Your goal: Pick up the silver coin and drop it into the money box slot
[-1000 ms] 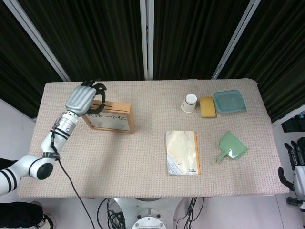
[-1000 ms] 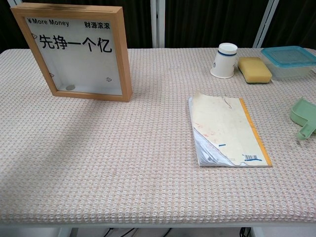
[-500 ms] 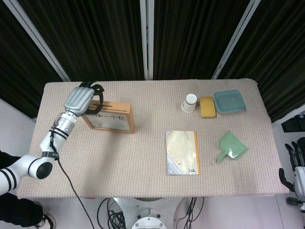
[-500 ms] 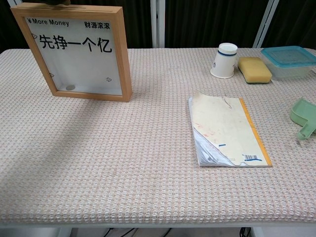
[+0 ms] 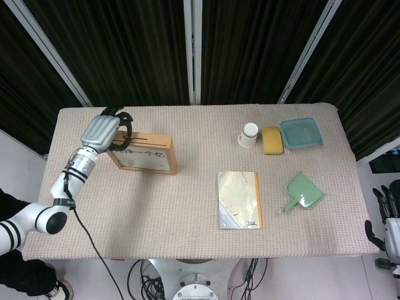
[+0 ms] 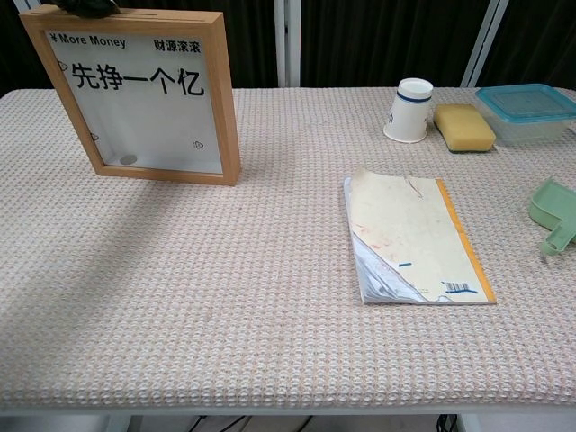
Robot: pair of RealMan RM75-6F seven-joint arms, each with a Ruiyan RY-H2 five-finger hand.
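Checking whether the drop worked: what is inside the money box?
Through the window of the money box, one small silver coin lies at the bottom left. The left hand covers the slot's left end, so anything there is hidden.

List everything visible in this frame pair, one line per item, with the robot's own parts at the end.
Wooden-framed money box: 1, light wood with white front panel, standing upright at the table's far left.
Small silver coin: 1, silver-grey, inside the box behind its panel, at the bottom.
White paper cup: 1, white, far right of centre.
Yellow sponge: 1, yellow, between cup and container.
Blue lidded plastic container: 1, teal-blue, far right corner.
Green plastic dustpan: 1, pale green, right side.
Worn notebook: 1, cream cover with orange edge, lying flat at centre-right.
Woven table cover: 1, beige.
Left hand: over the box's top left end, fingers curled at the slot edge.
Right hand: off the table at the right edge, idle.
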